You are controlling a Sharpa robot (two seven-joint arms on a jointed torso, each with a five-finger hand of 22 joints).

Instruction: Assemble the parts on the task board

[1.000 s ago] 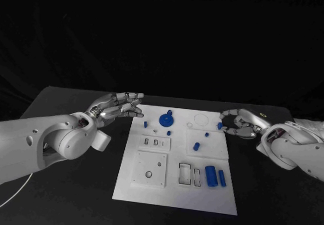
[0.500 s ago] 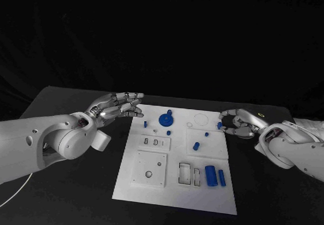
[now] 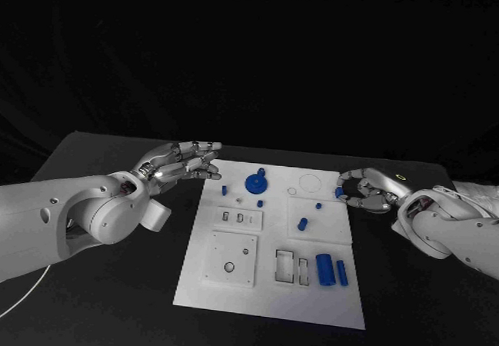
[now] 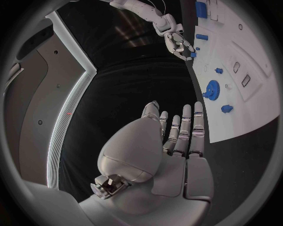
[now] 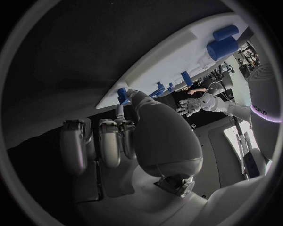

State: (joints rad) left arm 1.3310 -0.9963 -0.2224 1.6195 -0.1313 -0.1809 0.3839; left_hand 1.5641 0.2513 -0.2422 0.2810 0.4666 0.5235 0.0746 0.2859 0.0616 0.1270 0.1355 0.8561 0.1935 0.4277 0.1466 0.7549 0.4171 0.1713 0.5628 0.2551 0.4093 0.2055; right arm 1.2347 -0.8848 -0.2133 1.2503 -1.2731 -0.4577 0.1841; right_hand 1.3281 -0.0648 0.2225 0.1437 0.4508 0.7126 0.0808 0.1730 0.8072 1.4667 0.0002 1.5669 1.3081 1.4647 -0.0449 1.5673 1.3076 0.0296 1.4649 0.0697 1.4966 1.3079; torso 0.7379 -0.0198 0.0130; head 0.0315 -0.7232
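Where the right hand [image 3: 366,191] pinches it, small blue part [image 3: 339,193] half hidden by fingers; left hand [image 3: 184,164] spread, empty.

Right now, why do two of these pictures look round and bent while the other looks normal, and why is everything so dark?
Head view: straight edges, the white task board bright against black table and backdrop. Left wrist view: fisheye circle, the board's edge curves beyond the left hand. Right wrist view: same bending, with the right hand looming large.

Black table [image 3: 111,290], white cable [image 3: 11,301]
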